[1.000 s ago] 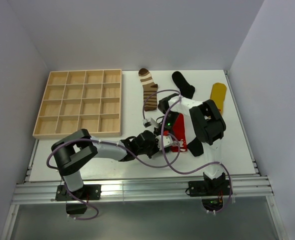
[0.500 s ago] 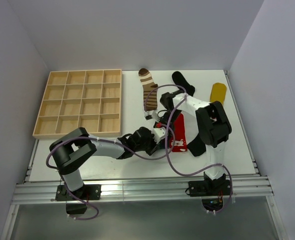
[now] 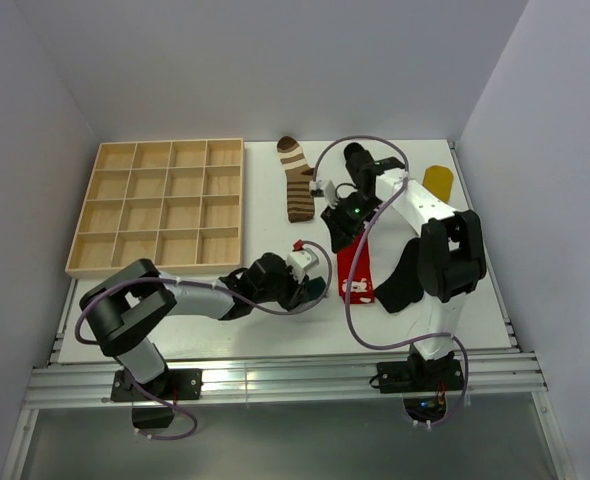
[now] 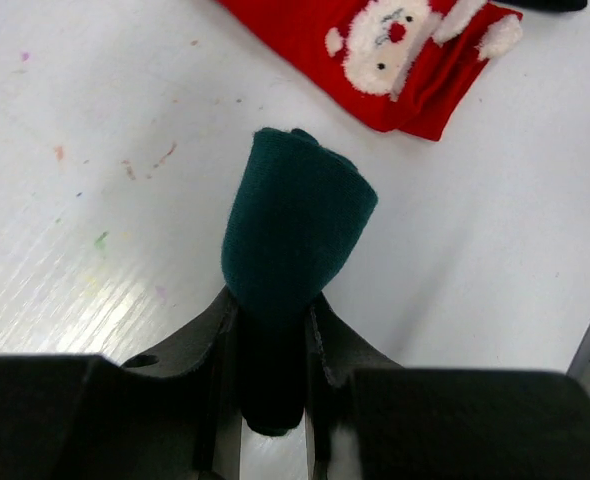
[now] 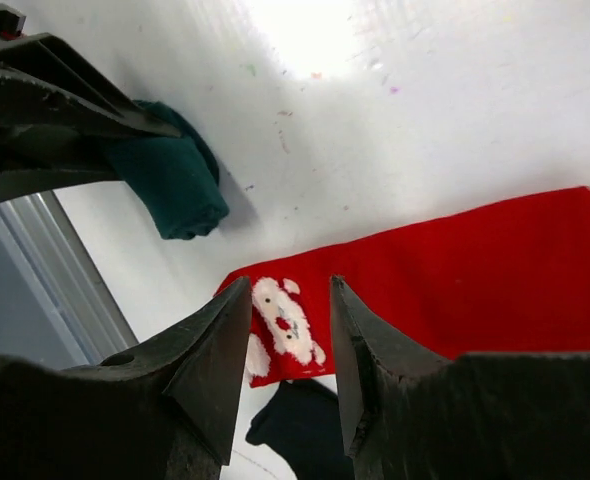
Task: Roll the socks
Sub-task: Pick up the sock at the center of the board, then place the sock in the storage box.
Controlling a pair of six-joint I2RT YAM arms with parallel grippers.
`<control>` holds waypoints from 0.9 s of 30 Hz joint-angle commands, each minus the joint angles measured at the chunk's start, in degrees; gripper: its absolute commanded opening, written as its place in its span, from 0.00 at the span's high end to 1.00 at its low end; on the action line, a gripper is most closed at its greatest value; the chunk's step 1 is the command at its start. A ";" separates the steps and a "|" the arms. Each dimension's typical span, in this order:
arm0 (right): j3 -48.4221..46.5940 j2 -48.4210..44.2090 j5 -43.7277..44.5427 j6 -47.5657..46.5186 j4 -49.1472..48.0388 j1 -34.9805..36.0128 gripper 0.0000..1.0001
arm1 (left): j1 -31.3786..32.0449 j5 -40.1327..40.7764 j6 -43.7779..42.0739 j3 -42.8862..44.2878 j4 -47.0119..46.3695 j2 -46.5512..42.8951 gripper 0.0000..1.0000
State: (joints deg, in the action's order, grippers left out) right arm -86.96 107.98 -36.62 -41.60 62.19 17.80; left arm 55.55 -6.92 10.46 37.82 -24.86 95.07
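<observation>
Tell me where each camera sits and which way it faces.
Top external: above, behind the bases, looking down at the table; both arms show.
Left wrist: down past the left gripper at the teal sock it grips.
Right wrist: looks down through the open right gripper at the red sock.
Both wrist views show both socks.

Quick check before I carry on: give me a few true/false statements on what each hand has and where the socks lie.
1. The left hand is shut on a rolled teal sock. True.
2. The right hand grips the red sock. False: it is open over that sock, holding nothing.
3. The red sock lies unrolled on the table. True.
4. The striped sock sits in the wooden tray. False: it lies on the table, to the right of the tray.
</observation>
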 commanded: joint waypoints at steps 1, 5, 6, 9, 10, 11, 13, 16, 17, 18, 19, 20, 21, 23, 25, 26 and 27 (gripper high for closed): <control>-4.09 -2.87 -0.12 2.14 -0.15 -1.45 0.55 | -2.10 -2.13 3.60 -0.56 0.25 -4.27 1.00; -5.33 -3.04 -0.03 2.85 -0.14 -2.77 0.55 | -4.65 -2.40 5.53 -0.47 0.69 -8.57 1.00; -5.59 -2.96 -0.03 2.93 -0.06 -3.12 0.55 | -5.36 -2.83 6.67 -0.47 0.69 -9.28 1.00; -6.73 -2.26 0.06 3.20 0.21 -3.56 0.55 | -8.34 -4.07 8.78 -0.03 1.13 -12.27 1.00; -7.52 -1.99 0.06 3.11 0.73 -3.83 0.55 | -10.01 -4.07 9.31 0.32 1.48 -13.06 1.00; -7.87 -1.64 0.32 3.37 0.56 -4.00 0.55 | -10.81 -3.55 10.19 0.58 2.27 -14.63 1.00; -8.92 -1.37 0.59 3.72 0.65 -4.35 0.55 | -13.08 -2.14 10.90 1.02 3.50 -16.66 1.00; -10.07 -1.28 2.51 5.21 -0.84 -4.71 0.55 | -16.68 1.55 12.91 2.43 7.45 -21.31 1.00; -10.33 -1.28 2.95 5.65 -1.19 -4.88 0.55 | -17.92 1.90 13.62 3.21 8.68 -23.41 1.00; -10.69 -1.11 3.39 6.35 -1.55 -5.06 0.55 | -19.41 3.30 14.58 3.74 11.13 -24.39 1.00; -11.56 -0.94 3.66 6.80 -2.16 -5.15 0.55 | -22.12 4.71 14.85 4.27 12.46 -25.27 1.00; -12.00 -0.76 3.75 7.24 -2.43 -5.15 0.55 | -23.28 6.63 15.20 5.49 14.47 -26.67 1.00; -12.53 -0.32 3.66 7.67 -2.60 -5.15 0.55 | -24.51 10.57 15.47 6.20 17.80 -27.30 1.00; -14.02 0.12 3.49 8.29 -2.69 -5.15 0.55 | -28.38 15.86 17.21 8.31 21.77 -28.44 1.00; -14.38 0.47 3.84 9.25 -3.91 -5.15 0.55 | -33.36 20.60 19.15 9.19 26.68 -29.23 1.00; -14.38 0.47 4.19 9.52 -4.36 -5.15 0.55 | -35.05 22.11 21.16 9.98 28.10 -29.93 1.00; -14.29 0.56 4.19 9.70 -4.71 -5.15 0.55 | -36.90 22.82 21.70 10.08 29.07 -30.37 1.00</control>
State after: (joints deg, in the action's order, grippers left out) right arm -99.02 107.83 -33.34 -33.87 60.03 12.99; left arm 23.29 7.07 27.44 45.36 -3.66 66.89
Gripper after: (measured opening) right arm 0.449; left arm 0.260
